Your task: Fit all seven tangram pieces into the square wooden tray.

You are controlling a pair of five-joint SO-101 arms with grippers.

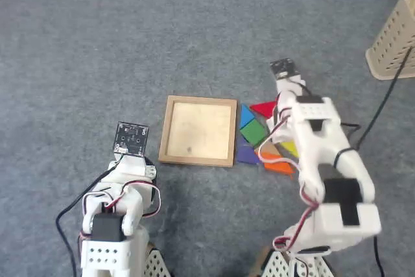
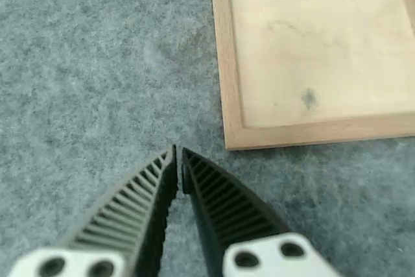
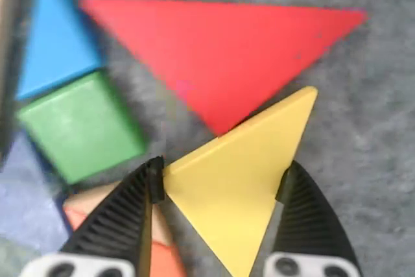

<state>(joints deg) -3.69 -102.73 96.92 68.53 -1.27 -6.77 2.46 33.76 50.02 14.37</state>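
We count one square wooden tray (image 1: pixel 165 135), two arms (image 1: pixel 324 147) and seven tangram pieces (image 1: pixel 253 132) in view: one each red (image 1: pixel 264 108), blue (image 1: pixel 246 116), green (image 3: pixel 81 124), purple (image 1: pixel 246 154), orange, light orange, yellow (image 3: pixel 240 173).

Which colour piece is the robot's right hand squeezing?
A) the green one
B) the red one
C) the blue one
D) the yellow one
D: the right hand has one finger pressed against each side of the flat yellow triangle piece.
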